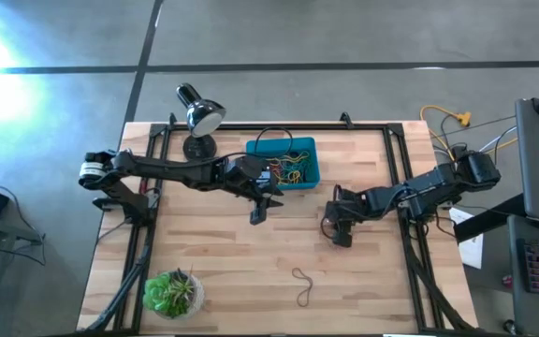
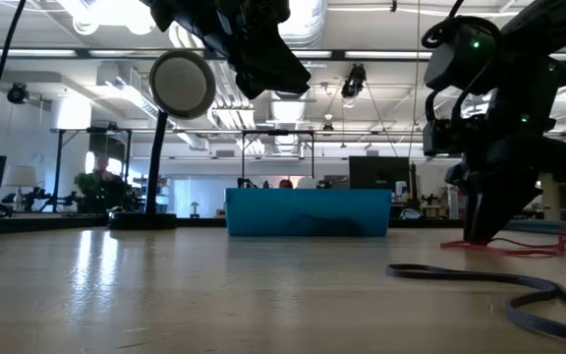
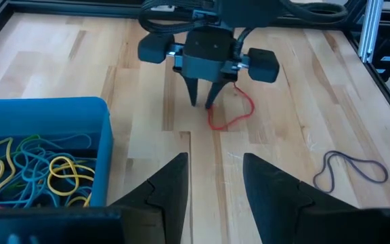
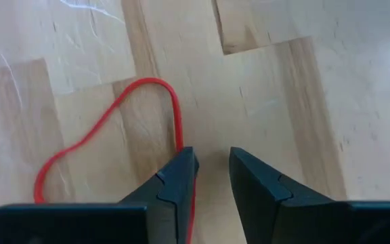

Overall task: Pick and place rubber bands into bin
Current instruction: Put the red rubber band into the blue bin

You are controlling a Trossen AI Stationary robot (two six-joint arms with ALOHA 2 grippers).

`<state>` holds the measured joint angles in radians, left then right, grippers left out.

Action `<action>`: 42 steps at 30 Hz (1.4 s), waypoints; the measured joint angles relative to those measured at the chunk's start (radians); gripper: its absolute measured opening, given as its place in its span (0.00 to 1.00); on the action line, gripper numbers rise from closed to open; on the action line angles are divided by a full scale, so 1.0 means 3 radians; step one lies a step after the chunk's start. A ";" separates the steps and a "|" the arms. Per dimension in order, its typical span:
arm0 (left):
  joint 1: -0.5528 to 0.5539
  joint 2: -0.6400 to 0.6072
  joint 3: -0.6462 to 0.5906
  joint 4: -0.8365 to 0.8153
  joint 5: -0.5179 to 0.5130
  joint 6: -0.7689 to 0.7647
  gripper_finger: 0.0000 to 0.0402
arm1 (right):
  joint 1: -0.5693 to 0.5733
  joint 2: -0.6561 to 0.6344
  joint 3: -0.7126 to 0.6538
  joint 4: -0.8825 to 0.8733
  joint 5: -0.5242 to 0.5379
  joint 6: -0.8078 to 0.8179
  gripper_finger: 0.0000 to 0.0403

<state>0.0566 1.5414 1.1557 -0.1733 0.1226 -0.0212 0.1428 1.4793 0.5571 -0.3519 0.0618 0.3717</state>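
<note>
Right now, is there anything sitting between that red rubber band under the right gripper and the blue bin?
Nothing lies on the wood between the red rubber band and the bin. The left gripper hangs above the table beside the bin's near corner, close to that route, fingers apart and empty. The right gripper is at the band.
</note>
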 joint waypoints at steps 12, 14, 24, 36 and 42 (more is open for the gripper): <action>-0.0009 0.0000 -0.0003 -0.0003 0.0001 -0.0006 0.31 | 0.0299 0.0035 -0.0001 0.0221 -0.0511 0.0087 0.22; -0.0017 0.0000 -0.0003 -0.0003 0.0002 -0.0006 0.31 | 0.0398 0.0035 -0.0001 0.0217 -0.0506 0.0089 0.22; -0.0018 -0.0001 -0.0003 -0.0002 0.0001 -0.0004 0.31 | 0.0644 0.0029 -0.0039 0.0229 -0.0424 0.0406 0.17; -0.0036 0.0000 -0.0003 -0.0003 0.0000 -0.0087 0.31 | 0.0736 0.0118 -0.0038 0.0207 -0.0094 0.0684 0.02; -0.0057 0.0000 -0.0003 -0.0002 0.0002 -0.0088 0.31 | 0.0743 -0.0015 0.0034 0.0073 0.0135 0.0752 0.02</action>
<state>0.0396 1.5412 1.1548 -0.1738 0.1231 -0.0475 0.3656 1.4747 0.5673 -0.3299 0.1025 0.5973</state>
